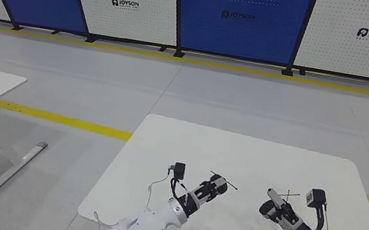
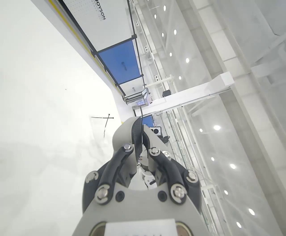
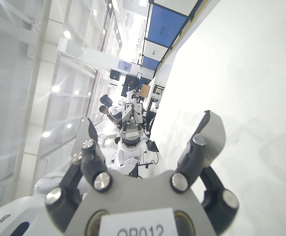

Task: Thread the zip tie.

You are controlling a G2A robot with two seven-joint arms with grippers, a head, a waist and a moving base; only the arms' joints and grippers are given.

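Left hand (image 2: 139,128) is pressed together on a thin black zip tie (image 2: 141,114), whose strap runs between the pads and sticks out past the fingertips. Right hand (image 3: 148,120) is spread and holds nothing. It sits apart from the left hand, and both are above the white table (image 1: 251,156). Two spare ties (image 2: 105,121) lie crossed on the table just beside the right hand.

We judge the step in hand to be bringing the free end across for threading. We cannot tell which end carries the head. To do it well, we would grip firmly with the left hand, pinch with the right close to the strap's tip so it does not flex, and line the tip up squarely with the slot before pushing.
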